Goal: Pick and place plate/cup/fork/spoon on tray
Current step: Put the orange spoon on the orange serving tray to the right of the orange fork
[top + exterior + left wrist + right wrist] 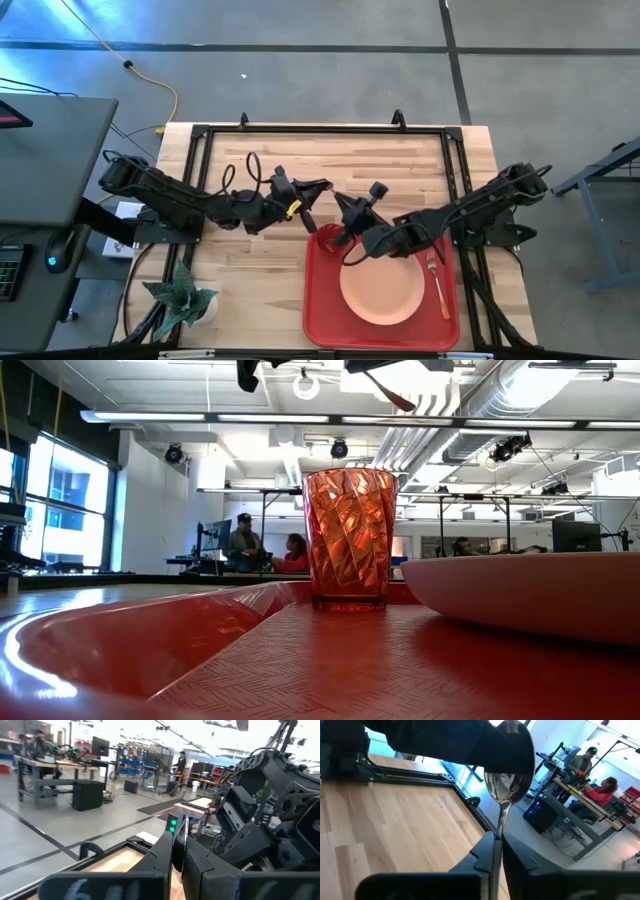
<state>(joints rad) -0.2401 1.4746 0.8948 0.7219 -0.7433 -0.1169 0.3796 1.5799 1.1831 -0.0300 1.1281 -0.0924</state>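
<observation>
Tray (320,320) first: it lies at the near right of the table (250,270), and most of the task's things are already on it. The plate (382,290) sits flat in the tray's middle, taking up much of its floor. The cup (349,538) stands upright in the far left corner of the tray, clear of the plate's rim. The fork (437,282) lies along the tray's right side, just beside the plate. That leaves the spoon (506,787), which is off the tray and up in the air over the table, just beyond the tray's far left corner where the two arms meet. The right gripper (495,837) has its fingers pinched tight on the spoon's thin neck, bowl pointing away from the wrist. The left gripper (179,840) is nose to nose with it, its fingers all but closed on a thin bright strip that I judge to be the same spoon seen edge-on; a dark part of that arm overlaps the bowl's tip in the right wrist view. So three of four items look placed, and the remaining work seems to be one claw letting go and the other laying the spoon down on a free part of the tray.
</observation>
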